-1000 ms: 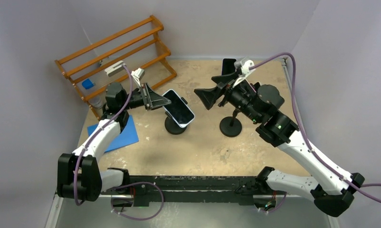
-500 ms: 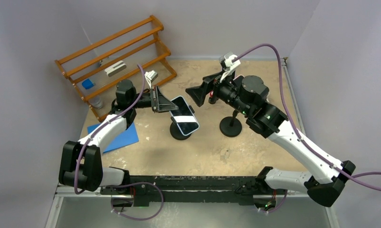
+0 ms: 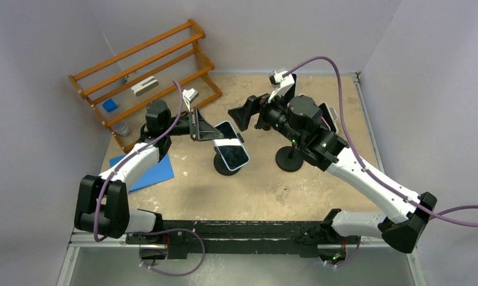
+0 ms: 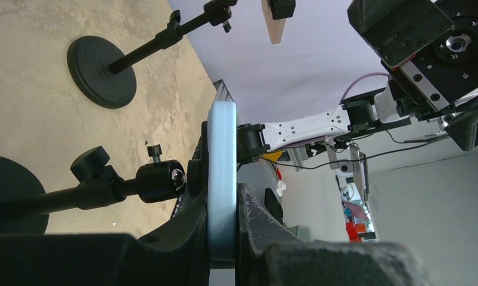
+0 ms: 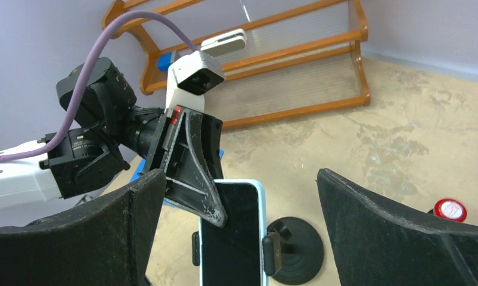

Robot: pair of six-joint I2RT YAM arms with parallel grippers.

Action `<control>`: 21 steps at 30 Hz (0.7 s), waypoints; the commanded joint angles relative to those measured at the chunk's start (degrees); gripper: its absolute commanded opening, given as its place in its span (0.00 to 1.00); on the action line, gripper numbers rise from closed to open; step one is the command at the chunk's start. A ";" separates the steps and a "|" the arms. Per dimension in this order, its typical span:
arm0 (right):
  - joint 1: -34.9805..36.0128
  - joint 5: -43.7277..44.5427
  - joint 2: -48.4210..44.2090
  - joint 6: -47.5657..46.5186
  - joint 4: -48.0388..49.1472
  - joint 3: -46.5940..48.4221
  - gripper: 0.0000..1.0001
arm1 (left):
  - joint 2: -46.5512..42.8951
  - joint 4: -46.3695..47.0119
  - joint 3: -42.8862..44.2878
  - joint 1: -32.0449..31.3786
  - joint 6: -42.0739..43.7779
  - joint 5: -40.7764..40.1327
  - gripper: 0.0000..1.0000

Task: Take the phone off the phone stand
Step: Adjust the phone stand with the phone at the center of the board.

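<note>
Near the middle of the table (image 3: pixel 257 190), the phone (image 3: pixel 232 152) is pinched at its edge by the closed left gripper (image 3: pixel 215 133) but is not yet lifted off the phone stand (image 3: pixel 226 168), and the right gripper (image 5: pixel 241 179) is held wide open close by.

More than one phone (image 3: pixel 233 154); two stands (image 3: pixel 226 165) (image 3: pixel 289 159) — one at the left claw (image 3: pixel 217 131), one near the right claw (image 3: pixel 247 113) — one rack (image 3: pixel 142 49), one pad (image 3: pixel 156 173).
</note>
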 commanded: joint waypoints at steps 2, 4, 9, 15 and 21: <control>0.18 1.99 -0.18 9.15 0.63 1.17 0.99 | -0.05 6.14 1.98 -0.29 2.74 1.85 0.00; 0.17 2.04 -0.74 12.21 0.54 1.29 0.99 | -0.10 6.27 1.76 -0.21 2.91 2.03 0.00; 0.17 2.29 -5.77 8.69 7.96 -3.27 0.99 | -0.87 6.26 0.98 -0.21 3.53 2.01 0.00; 0.26 -4.01 -4.32 1.87 10.05 -1.00 0.99 | -1.51 5.62 0.52 -0.19 4.26 1.89 0.00; 10.63 11.06 2.48 -4.01 4.05 3.64 0.99 | -2.24 4.60 0.24 -0.12 5.21 1.48 0.00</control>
